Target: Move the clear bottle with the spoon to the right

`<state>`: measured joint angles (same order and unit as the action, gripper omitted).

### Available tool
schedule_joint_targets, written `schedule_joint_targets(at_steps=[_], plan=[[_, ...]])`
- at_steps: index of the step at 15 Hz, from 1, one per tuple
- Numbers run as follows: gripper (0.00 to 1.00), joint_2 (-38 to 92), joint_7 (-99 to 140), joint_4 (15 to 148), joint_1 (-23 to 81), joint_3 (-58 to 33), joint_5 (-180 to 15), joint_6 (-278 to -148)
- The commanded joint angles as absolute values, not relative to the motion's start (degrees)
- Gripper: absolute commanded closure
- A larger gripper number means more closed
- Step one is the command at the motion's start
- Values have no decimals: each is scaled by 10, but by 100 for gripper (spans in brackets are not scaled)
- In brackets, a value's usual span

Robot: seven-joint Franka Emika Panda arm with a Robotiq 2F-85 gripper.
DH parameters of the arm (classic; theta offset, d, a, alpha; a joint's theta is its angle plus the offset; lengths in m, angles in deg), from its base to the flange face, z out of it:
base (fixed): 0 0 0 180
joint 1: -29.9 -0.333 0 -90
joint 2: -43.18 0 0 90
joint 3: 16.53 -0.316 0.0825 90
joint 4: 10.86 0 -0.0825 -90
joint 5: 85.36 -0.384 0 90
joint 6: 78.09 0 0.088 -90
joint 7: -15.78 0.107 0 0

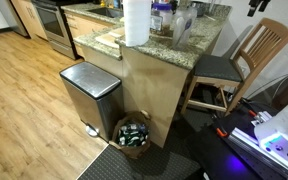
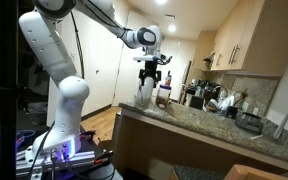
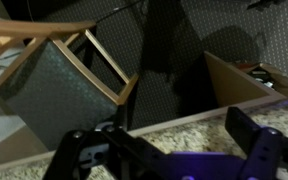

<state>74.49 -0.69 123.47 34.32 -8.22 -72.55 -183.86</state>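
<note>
So the gripper point(image 2: 152, 76) is held up in the air over the near end of the counter point(image 2: 214, 128). The jaws are spread wide and nothing is held between them. In the wrist view both fingers point(image 3: 77, 155) are seen far apart, with only the counter edge and a wooden chair point(image 3: 54, 85) beyond. It's probably kept high like that so the stuff on the counter gets cleared before any descent is made, but that's just a guess.

The clear bottle point(image 2: 144, 97) is stood on the counter just below the gripper, beside a small brown thing point(image 2: 162, 100). It isn't touched yet. A spoon can't be made out at this size, so whether one is in the bottle can't be told.

Clutter-wise, a paper-towel roll point(image 1: 136, 22) is parked at the counter corner in an exterior view, and a blue-lidded jar point(image 1: 162, 12) is set close behind it. The bottle is crowded in near those, so care would be needed that only the bottle gets straddled and nothing is knocked when it's shifted right. A trash can point(image 1: 89, 92) and a paper bag point(image 1: 134, 132) are placed on the floor below, well out of the way. Kitchen appliances point(image 2: 196, 97) are lined up farther along.
</note>
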Motion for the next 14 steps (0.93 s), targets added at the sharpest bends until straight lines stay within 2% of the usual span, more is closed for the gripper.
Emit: schedule_joint_targets(at_steps=[1,2,3,7,14], plan=[[0,770,17,1197,290,-147,-751,-1817],[0,775,41,1182,279,-175,-747,-1817],[0,772,24,1206,290,-143,-743,-1832],[0,778,57,1192,272,-184,-734,-1835],[0,761,99,1240,251,-174,-853,-2037]])
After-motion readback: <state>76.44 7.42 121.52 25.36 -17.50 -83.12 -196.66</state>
